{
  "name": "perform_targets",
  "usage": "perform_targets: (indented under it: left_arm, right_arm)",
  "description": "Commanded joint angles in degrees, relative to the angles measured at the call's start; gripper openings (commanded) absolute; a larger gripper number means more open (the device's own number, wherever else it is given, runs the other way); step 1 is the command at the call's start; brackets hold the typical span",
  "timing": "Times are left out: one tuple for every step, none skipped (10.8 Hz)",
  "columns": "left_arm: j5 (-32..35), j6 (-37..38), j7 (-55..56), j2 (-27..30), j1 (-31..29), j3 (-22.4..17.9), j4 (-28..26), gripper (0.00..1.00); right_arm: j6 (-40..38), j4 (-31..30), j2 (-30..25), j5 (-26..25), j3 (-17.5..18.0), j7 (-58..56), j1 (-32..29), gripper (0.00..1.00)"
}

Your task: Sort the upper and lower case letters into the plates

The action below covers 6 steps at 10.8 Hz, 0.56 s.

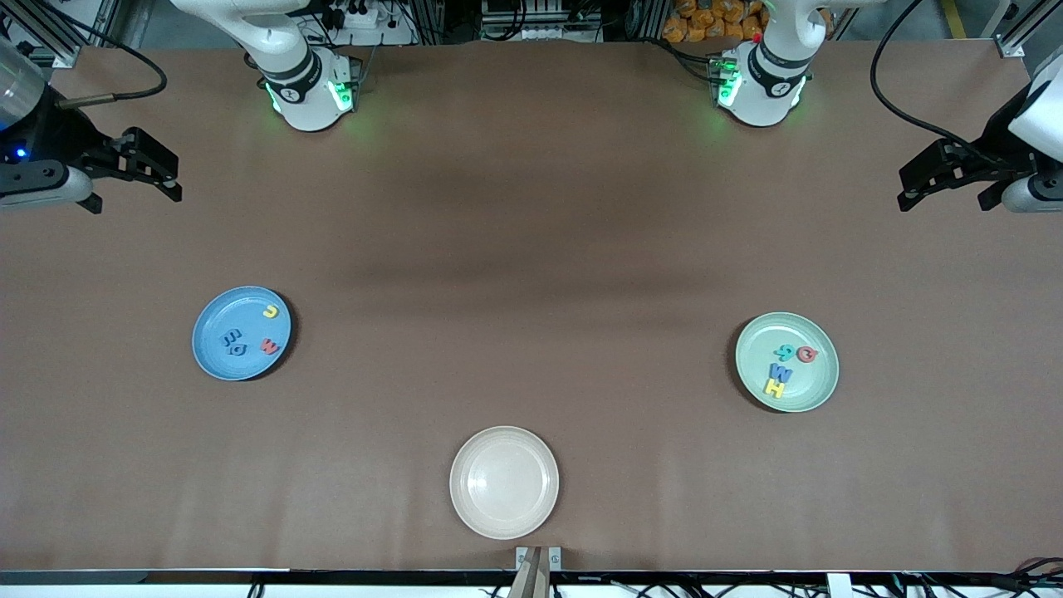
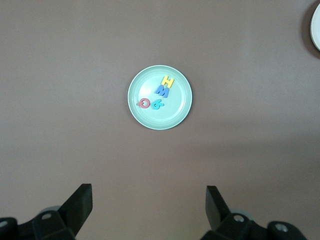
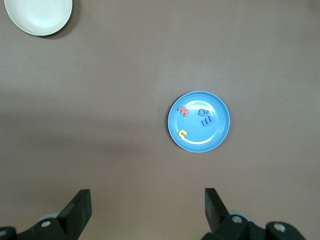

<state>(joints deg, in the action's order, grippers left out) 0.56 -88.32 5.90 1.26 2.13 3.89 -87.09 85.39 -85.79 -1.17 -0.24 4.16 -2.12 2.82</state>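
The sky blue plate [image 1: 212, 353] lies toward the right arm's end of the table and holds several small letters: a yellow one [image 1: 270, 311], a red one [image 1: 269, 345] and two blue ones [image 1: 232, 341]. It also shows in the right wrist view [image 3: 217, 132]. The mint green plate [image 1: 810, 390] lies toward the left arm's end and holds a red Q [image 1: 806, 355], a teal letter [image 1: 784, 351], a blue letter [image 1: 780, 372] and a yellow H [image 1: 775, 388]. It also shows in the left wrist view [image 2: 177, 112]. My right gripper [image 1: 170, 174] [image 3: 147, 195] and left gripper [image 1: 913, 189] [image 2: 148, 192] hang open and empty, high above bare table at their own ends.
A cream-white plate [image 1: 498, 515] lies empty near the table's edge closest to the front camera, midway between the two coloured plates. The brown table top [image 1: 531, 249] carries nothing else. Both arm bases stand along the edge farthest from the front camera.
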Motion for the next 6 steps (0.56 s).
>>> perform_targets:
  left_arm:
    - [-0.64, -0.27, 0.08, 0.77, -0.64, 0.15, -0.28, 1.0]
    - [-0.64, -0.1, 0.08, 0.77, -0.64, 0.15, -0.28, 1.0]
    - [-0.64, -0.01, -0.01, 0.77, -0.64, 0.07, -0.28, 1.0]
    - [-0.64, -0.01, -0.01, 0.77, -0.64, 0.15, -0.28, 1.0]
    - [-0.56, 0.08, -0.01, 0.77, -0.64, 0.15, -0.28, 1.0]
    - [-0.56, 0.08, -0.01, 0.77, -0.55, 0.15, -0.28, 1.0]
  right_arm:
    - [-1.28, 1.94, 0.9, -0.73, 0.15, 2.89, 0.17, 1.0]
    - [-1.28, 1.94, 0.9, -0.64, 0.23, 4.47, 0.26, 1.0]
    - [-1.28, 1.94, 0.9, -0.64, 0.23, 5.53, 0.26, 1.0]
    - [-1.28, 1.94, 0.9, -0.72, 0.23, 6.24, 0.34, 1.0]
    - [-1.28, 1.94, 0.9, -0.9, 0.15, 6.33, 0.35, 1.0]
    - [-1.28, 1.94, 0.9, -0.99, -0.29, 6.33, 0.35, 1.0]
